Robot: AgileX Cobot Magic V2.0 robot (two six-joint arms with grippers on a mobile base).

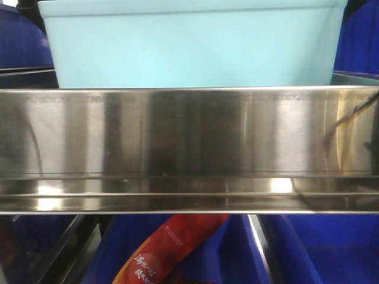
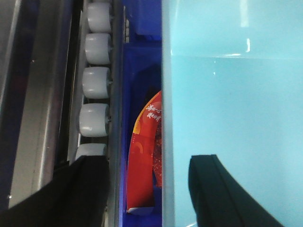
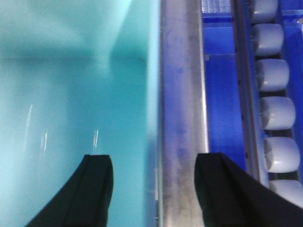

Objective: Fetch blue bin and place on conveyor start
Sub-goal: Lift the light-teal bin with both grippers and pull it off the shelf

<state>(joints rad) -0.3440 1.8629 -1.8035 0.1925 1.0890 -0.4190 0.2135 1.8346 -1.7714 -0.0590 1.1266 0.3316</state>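
Jaws on both arms are spread, pinching nothing. The left gripper (image 2: 150, 163) straddles one side wall of the blue bin (image 1: 189, 47), with one finger over the pale aqua inside and the other outside above the grey rollers (image 2: 97, 80). The right gripper (image 3: 154, 158) does the same on the opposite wall, one finger over the aqua and one over the steel strip beside it. I cannot tell whether any pad touches plastic yet.

The bin sits on the shelf, upright, just behind the shiny steel shelf rail (image 1: 189, 136). Dark blue crates (image 1: 331, 248) are below, and one holds a red packet (image 1: 172, 248). The conveyor start is not in view.

Judged step: the fetch, at pre-grasp, with both arms lined up on the walls and the bin not lifted.

The next move calls for both jaws to close on the thin rim walls together with even pressure. Then a level lift, high enough for the base to clear the rail, before drawing it back. Smooth tapered walls could slip, and an uneven squeeze could tilt the tub.
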